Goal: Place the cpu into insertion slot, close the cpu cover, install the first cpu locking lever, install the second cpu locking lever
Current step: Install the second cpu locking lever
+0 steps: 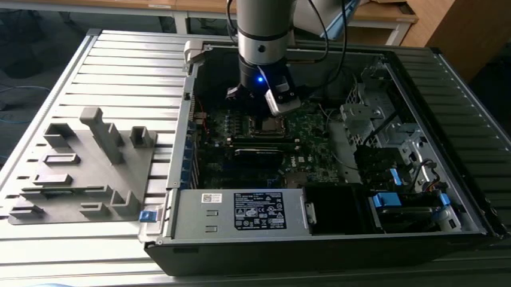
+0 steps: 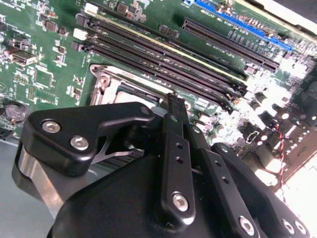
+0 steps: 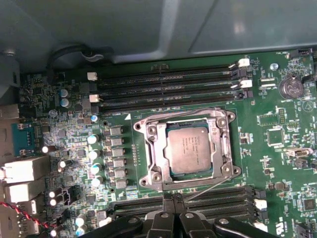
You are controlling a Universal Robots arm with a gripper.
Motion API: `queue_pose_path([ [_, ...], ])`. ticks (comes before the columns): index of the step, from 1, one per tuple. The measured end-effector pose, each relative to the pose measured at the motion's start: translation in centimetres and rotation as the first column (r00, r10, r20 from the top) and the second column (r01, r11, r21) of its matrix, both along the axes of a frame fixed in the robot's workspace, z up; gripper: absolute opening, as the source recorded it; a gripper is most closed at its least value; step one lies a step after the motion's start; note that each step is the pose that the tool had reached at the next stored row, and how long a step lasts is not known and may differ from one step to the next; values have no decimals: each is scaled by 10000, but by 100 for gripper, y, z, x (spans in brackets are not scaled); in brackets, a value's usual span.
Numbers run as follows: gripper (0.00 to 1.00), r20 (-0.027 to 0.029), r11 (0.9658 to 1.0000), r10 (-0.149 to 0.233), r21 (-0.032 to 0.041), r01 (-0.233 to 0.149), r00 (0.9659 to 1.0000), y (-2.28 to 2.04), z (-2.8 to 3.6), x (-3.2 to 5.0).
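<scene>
Inside the insertion slot (image 3: 190,150), the cpu (image 3: 189,149) lies flat. Tool (image 3: 173,198) hovers just beside it, fingers together, holding nothing.

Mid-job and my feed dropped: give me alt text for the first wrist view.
The cpu sits in the insertion slot on the green motherboard, with the silver cpu cover framing it. A thin metal lever angles out from the socket's corner. Long black memory slots run on both sides of the socket, and the black gripper is at the frame's edge.
</scene>
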State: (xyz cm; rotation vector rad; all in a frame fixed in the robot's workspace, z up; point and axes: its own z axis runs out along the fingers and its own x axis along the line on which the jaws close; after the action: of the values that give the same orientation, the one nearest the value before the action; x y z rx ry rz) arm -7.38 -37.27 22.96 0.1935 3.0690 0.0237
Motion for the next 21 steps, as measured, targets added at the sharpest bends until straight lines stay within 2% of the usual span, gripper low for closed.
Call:
queue_pose_path([
  [10, 11, 1, 10000, -2, 2, 2, 10000, -2, -48, -15],
  [21, 11, 2, 10000, -1, 3, 1, 10000, -3, -55, -32],
])
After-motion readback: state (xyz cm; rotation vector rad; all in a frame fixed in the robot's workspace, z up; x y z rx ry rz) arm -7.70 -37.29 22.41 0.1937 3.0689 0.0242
